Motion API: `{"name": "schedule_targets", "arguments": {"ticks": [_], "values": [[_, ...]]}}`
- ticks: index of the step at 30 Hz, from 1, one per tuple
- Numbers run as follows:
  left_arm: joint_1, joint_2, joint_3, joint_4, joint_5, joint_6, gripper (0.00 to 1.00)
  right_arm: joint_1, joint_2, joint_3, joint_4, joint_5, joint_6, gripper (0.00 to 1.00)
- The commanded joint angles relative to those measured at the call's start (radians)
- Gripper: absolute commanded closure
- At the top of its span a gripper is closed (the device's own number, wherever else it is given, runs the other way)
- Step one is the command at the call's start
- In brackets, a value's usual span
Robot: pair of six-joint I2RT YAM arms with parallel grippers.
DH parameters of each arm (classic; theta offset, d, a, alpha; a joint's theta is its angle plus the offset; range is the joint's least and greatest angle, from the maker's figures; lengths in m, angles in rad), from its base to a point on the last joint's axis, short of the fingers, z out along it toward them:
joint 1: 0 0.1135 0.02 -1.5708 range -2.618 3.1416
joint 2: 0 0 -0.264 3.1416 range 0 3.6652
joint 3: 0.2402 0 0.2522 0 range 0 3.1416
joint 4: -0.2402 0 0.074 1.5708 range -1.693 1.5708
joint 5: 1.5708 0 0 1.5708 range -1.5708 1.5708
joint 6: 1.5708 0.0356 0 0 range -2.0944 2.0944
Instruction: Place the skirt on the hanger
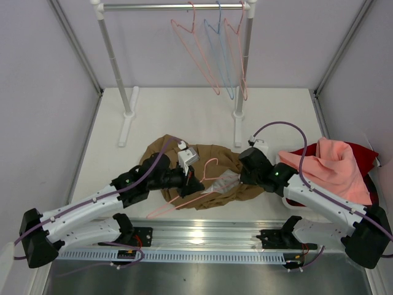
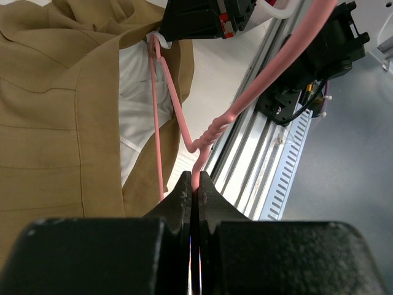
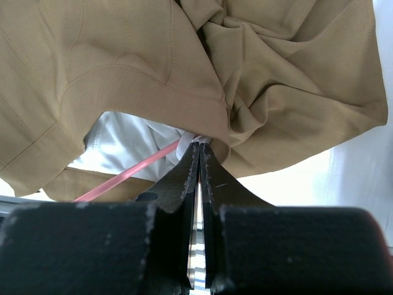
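1. The left claw [image 2: 195, 184] is pressed together on the hanger [image 2: 212, 132], pinching the pink wire just below its twisted neck (the fingertips meet with only the wire between them).
2. From that pinch the hook end sweeps up and to the right of the left claw, blurred and close to the lens. Two thinner stretches of wire run ahead and to the left, over the skirt [image 1: 215, 153].
3. The skirt lies crumpled on the tabletop [image 1: 166, 110] between the two claws, tan cloth outermost, its pale lining [image 3: 123, 138] showing through an opening.
4. The right claw [image 3: 199, 150] is closed tight on the skirt's edge, where the lining meets the tan hem. A pink stretch of wire comes out from under the cloth just left of its tips; whether that wire is also caught cannot be told.
5. In the left wrist view, the right claw sits straight ahead of the left claw, at the far corner of the hanger and against the cloth.
6. Well beyond both claws, at the far side of the tabletop, a rack [image 1: 153, 7] carries spare pink hangers [image 1: 196, 59] and a light blue hanger [image 1: 220, 58].
7. Behind the right claw, beside its arm, a salmon-pink cloth [image 1: 331, 166] lies heaped on a dark red cloth [image 1: 368, 153].
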Motion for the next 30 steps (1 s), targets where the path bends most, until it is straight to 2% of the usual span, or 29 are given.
{"name": "schedule_targets", "arguments": {"ticks": [1, 21, 27, 30], "values": [[-0.007, -0.025, -0.018, 0.106, 0.001, -0.026, 1.00, -0.014, -0.025, -0.004, -0.025, 0.035, 0.018, 0.96], [-0.007, -0.019, -0.153, 0.358, -0.035, -0.098, 1.00, -0.029, -0.039, -0.049, -0.073, 0.030, 0.035, 0.95], [-0.007, -0.018, -0.198, 0.431, -0.025, -0.111, 1.00, -0.040, -0.029, -0.060, -0.076, 0.032, 0.045, 0.83], [-0.009, -0.013, -0.222, 0.464, -0.025, -0.121, 1.00, -0.044, -0.019, -0.064, -0.071, 0.028, 0.045, 0.74]]}}
